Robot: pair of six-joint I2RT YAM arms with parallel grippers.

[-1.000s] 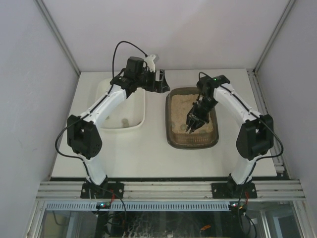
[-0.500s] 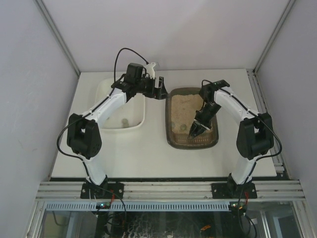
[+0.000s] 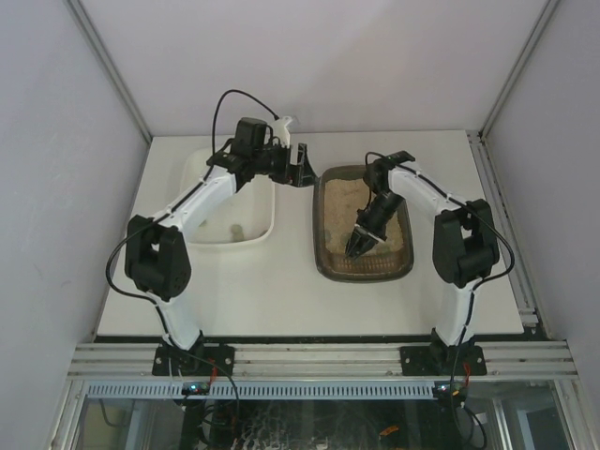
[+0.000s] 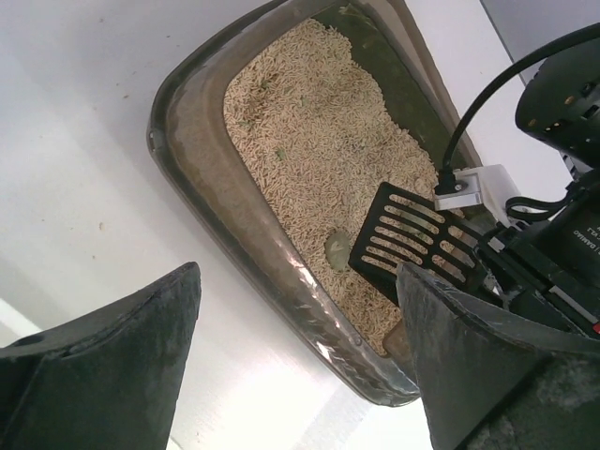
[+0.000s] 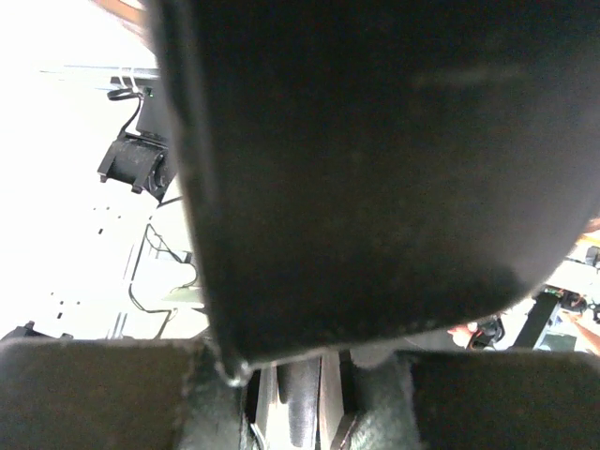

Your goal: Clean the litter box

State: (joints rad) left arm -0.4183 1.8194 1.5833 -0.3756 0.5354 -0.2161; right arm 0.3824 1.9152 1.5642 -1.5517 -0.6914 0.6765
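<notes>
The litter box (image 3: 326,246), a dark brown tray of beige litter, sits right of centre; the left wrist view shows it too (image 4: 202,164). My right gripper (image 3: 369,223) is inside it, shut on a black slotted scoop (image 3: 357,245). The scoop blade (image 4: 405,239) rests on the litter beside a greenish clump (image 4: 336,249). In the right wrist view the scoop (image 5: 375,169) fills the frame above the gripper (image 5: 300,380). My left gripper (image 3: 300,169) hovers open and holding nothing by the box's far left corner, its fingers (image 4: 112,361) framing the rim.
A white tub (image 3: 258,230) stands left of the litter box, with a small lump inside. Grey walls close in the white table (image 3: 281,281) on three sides. The right arm's elbow (image 3: 459,248) is next to the box's right side.
The right arm swung its elbow inward and the scoop moved left and nearer inside the box. The left gripper shifted slightly toward the box corner, still open.
</notes>
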